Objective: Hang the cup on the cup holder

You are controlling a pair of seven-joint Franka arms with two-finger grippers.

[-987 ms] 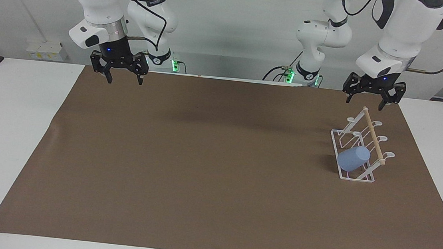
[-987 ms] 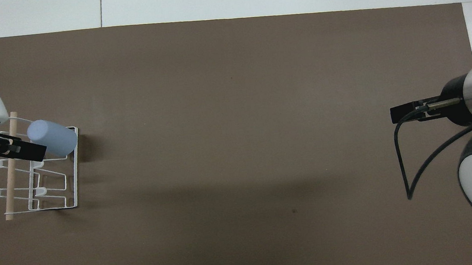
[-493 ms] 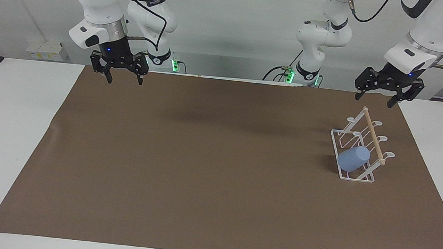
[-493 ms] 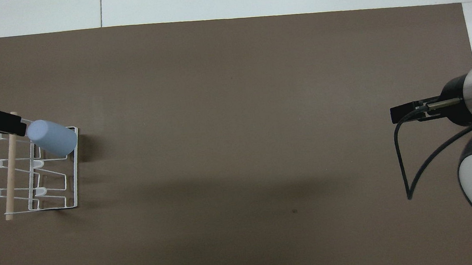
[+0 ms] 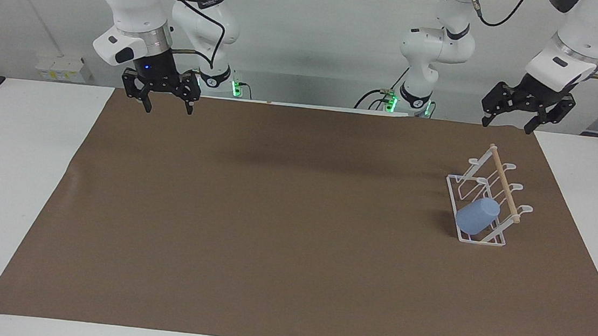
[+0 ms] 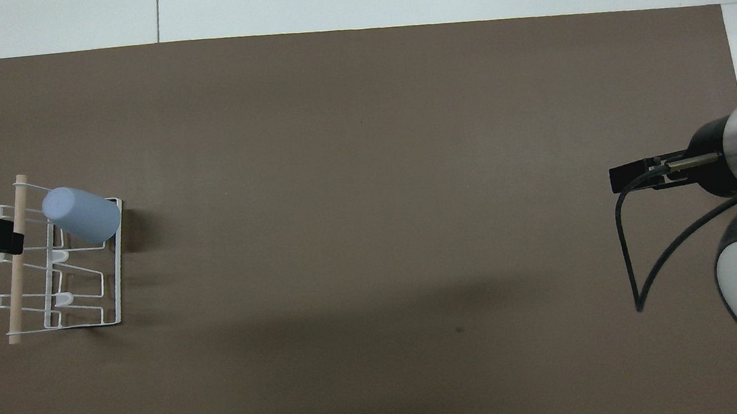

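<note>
Both arms have glossy white rounded shells with dark grey to black joint sections. A brushed silver ring sits at each wrist above a black gripper mount carrying a small blue light. The right gripper (image 5: 166, 103) and left gripper (image 5: 515, 121) are black, built of skeletal linked fingers. Black cables loop along the upper links, and one trails from the right wrist. Green lights glow at the two bases, where black cables plug in
</note>
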